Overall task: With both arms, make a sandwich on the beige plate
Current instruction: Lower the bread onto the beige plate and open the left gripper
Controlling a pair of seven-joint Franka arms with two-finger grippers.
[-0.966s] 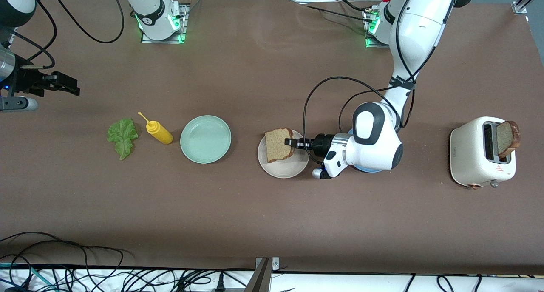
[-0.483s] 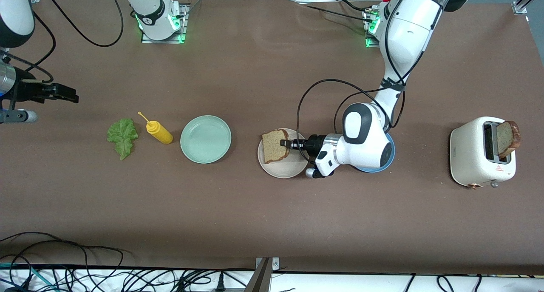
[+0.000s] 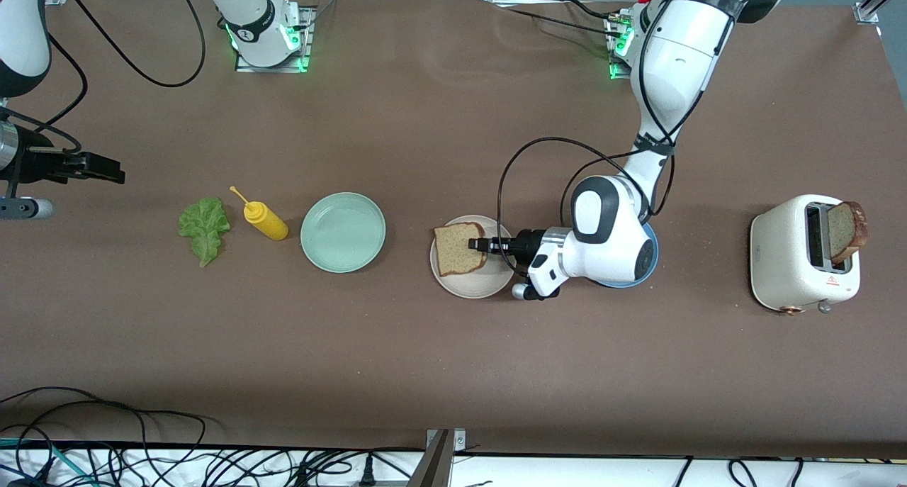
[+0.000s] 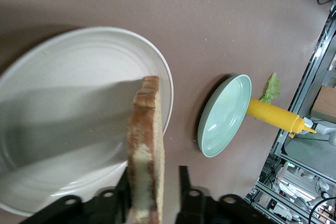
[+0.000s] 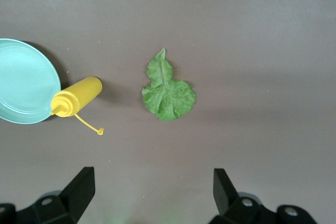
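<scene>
Now left hand (image 3: pixel 476 244) slack around plated bread (image 3: pixel 453 252); right hand (image 3: pixel 112 173) spread near lettuce (image 3: pixel 204 229).

High front camera — wrist cameras face tabletop.

Mustard bottle (image 3: pixel 266 221) beside lettuce (image 3: pixel 205 228)

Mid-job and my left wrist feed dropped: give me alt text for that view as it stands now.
A slice of brown bread stands edge-on between the left gripper fingers, over the beige plate, with a gap showing on one side of the slice. On the brown table past the plate lie a mint-green plate, a yellow squeeze bottle and a lettuce leaf.
</scene>
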